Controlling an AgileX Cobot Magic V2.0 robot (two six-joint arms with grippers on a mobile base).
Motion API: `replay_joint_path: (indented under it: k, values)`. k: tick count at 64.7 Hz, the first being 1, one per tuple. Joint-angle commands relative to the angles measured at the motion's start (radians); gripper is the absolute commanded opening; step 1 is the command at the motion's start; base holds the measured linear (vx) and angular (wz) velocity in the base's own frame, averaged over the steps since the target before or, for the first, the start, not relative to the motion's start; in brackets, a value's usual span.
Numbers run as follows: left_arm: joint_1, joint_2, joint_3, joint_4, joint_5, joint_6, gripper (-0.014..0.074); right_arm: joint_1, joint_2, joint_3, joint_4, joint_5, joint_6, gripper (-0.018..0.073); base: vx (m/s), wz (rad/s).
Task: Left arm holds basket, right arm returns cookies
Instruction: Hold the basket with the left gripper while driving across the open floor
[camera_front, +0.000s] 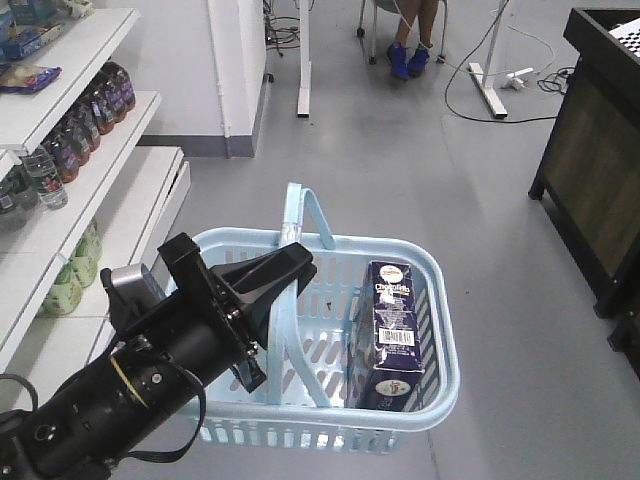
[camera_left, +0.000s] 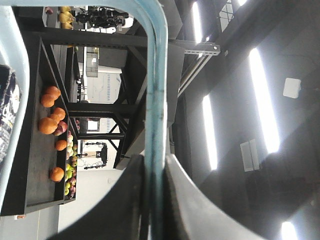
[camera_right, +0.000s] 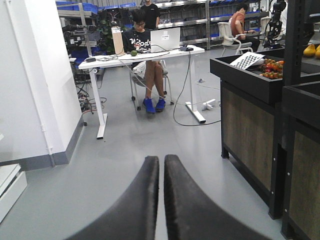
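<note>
Left hand (camera_front: 298, 264) clamps basket (camera_front: 441, 300), cookies (camera_front: 395, 312) inside, shelves (camera_front: 112, 150) alongside.

Along the left of the front view, white shelving (camera_front: 75, 55) stocked with dark drink bottles (camera_front: 95, 105), a clear water bottle (camera_front: 42, 178) and, lower down, green bottles (camera_front: 75, 270). Grey floor (camera_front: 470, 170) all around. At the right edge, a dark wood-panelled stand (camera_front: 595, 170). Farther back, a white desk leg (camera_front: 303, 60), loose cables (camera_front: 480, 100) and blue shoes (camera_front: 408, 60) on someone seated.

In the right wrist view, a white worktop (camera_right: 160, 53) carrying an open laptop (camera_right: 165, 39), with a person in a black shirt (camera_right: 142, 40) seated behind. A checkerboard sheet (camera_right: 248, 60) and small red fruit (camera_right: 272, 70) in a black display bin (camera_right: 245, 82).

In the left wrist view, oranges (camera_left: 50, 122) and apples (camera_left: 70, 170) on a black rack (camera_left: 30, 165), plus long strip lights (camera_left: 262, 100).
</note>
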Motion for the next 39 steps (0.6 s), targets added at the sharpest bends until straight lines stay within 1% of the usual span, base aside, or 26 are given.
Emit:
replay_joint_path:
  k: [1,39]
  values:
    - [-0.002,-0.041,-0.027,-0.012,-0.287,-0.001,0.0,-0.004,0.011,0.018,-0.003,-0.072,-0.014,-0.0006,0.32,-0.06]
    - [-0.002,-0.041,-0.027,-0.012,-0.287,-0.001,0.0,-0.004,0.011,0.018,-0.003,-0.072,-0.014,-0.0006,0.37,-0.05]
